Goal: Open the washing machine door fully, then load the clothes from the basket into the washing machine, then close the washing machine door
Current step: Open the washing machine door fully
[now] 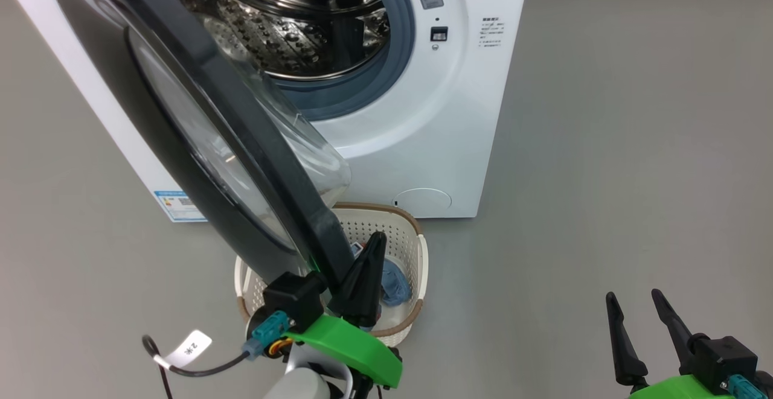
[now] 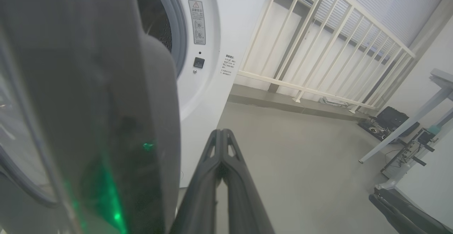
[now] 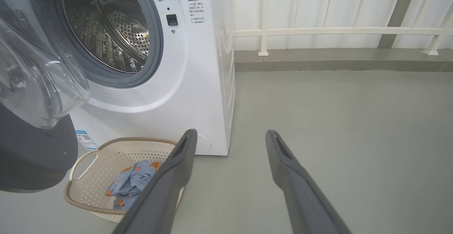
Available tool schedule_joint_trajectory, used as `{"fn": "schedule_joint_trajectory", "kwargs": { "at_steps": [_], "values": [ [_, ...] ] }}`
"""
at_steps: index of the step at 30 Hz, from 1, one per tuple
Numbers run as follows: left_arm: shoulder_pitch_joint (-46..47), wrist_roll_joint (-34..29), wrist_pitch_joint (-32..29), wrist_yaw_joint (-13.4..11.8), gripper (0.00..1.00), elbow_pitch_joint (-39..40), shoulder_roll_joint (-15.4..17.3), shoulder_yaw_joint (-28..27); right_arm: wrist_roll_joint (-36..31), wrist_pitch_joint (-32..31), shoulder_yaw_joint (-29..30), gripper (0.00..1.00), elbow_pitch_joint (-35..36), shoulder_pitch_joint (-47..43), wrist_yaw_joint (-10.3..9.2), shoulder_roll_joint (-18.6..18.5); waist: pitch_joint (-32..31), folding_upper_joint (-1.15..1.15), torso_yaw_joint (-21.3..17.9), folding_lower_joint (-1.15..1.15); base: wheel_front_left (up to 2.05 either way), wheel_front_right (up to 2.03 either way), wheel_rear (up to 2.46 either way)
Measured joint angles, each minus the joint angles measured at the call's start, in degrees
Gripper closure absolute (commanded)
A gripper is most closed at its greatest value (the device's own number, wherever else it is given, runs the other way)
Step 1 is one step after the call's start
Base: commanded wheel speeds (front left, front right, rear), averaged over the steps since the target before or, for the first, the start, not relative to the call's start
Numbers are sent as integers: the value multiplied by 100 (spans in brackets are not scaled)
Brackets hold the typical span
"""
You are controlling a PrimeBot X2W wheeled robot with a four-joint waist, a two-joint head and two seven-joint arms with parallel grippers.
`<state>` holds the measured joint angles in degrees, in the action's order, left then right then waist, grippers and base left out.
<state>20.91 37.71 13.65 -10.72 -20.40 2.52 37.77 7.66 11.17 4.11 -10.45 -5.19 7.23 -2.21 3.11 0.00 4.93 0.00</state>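
Observation:
The washing machine [image 1: 423, 115] stands at the top of the head view with its steel drum [image 1: 290, 19] exposed. The washing machine door [image 1: 241, 163] is swung partway out, its edge toward me, with the glass bowl [image 3: 35, 67] bulging on the inner side. My left gripper [image 1: 375, 239] is shut with nothing in it and lies close against the inner side of the door's lower rim [image 2: 106, 138], above the basket [image 1: 410, 248]. The light blue clothes [image 3: 131, 182] lie in the basket [image 3: 134, 140], which sits on the floor under the door. My right gripper [image 1: 634, 302] hangs open at the lower right, apart from everything.
Grey floor [image 1: 604, 145] spreads to the right of the machine. A white railing [image 2: 318, 50] runs behind it. A desk leg [image 2: 407, 127], a black case [image 2: 389, 119] and cables lie far right in the left wrist view. A tagged cable [image 1: 187, 351] hangs from my left arm.

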Motion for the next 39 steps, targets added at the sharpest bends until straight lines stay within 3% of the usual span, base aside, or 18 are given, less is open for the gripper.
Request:
{"fn": "schedule_joint_trajectory", "kwargs": {
  "at_steps": [13, 27, 39],
  "values": [
    [-4, -18, 32, 8, 100, -24, -59, 33, 0, -35, 57, 0, 1, 3, 0, 0, 56, 0, 232, 0, 0, 0, 0],
    [-94, -196, 47, -43, 100, 135, -64, 125, -66, -151, 110, 0, -26, 17, 0, 0, 94, 0, 734, 0, 0, 0, 0],
    [-216, -423, 46, -220, 100, 446, 162, 220, -67, -159, 91, 0, -49, 16, 0, 0, -5, 0, 1030, 0, 0, 0, 0]
  ]
}}
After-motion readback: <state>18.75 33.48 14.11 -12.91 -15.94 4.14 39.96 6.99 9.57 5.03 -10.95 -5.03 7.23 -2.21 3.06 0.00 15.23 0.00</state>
